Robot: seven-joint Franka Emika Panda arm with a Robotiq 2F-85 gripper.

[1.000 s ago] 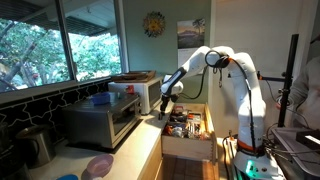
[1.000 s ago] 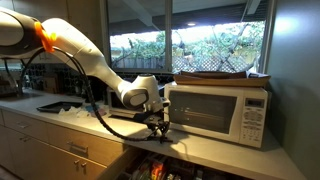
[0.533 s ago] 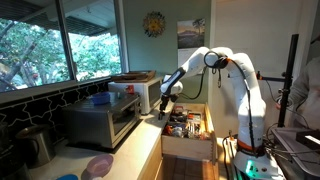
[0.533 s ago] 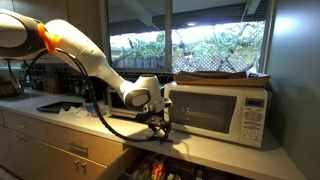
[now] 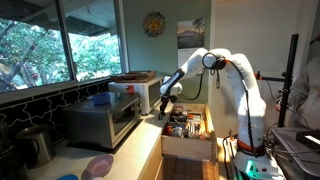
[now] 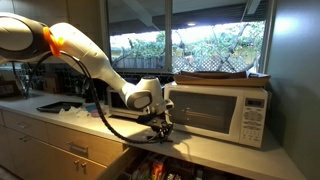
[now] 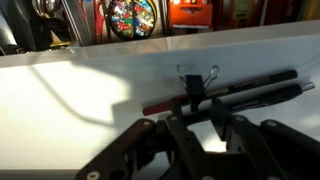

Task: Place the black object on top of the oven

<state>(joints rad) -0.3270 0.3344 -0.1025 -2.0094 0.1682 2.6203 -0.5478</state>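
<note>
The white counter [image 7: 60, 110] fills most of the wrist view. In both exterior views the white arm [image 5: 240, 90] [image 6: 85, 55] reaches down to it. The oven [image 5: 100, 122] stands left of centre with a blue container on top, and a white microwave [image 6: 225, 110] sits just behind the oven. An open drawer [image 5: 187, 128] full of clutter lies at lower centre. The end effector [image 7: 203, 105] comes in from the bottom edge. Its fingers [image 7: 222, 118] straddle the black object [image 7: 255, 90], a binder clip lying on the counter at centre right. I cannot tell whether they pinch it.
</note>
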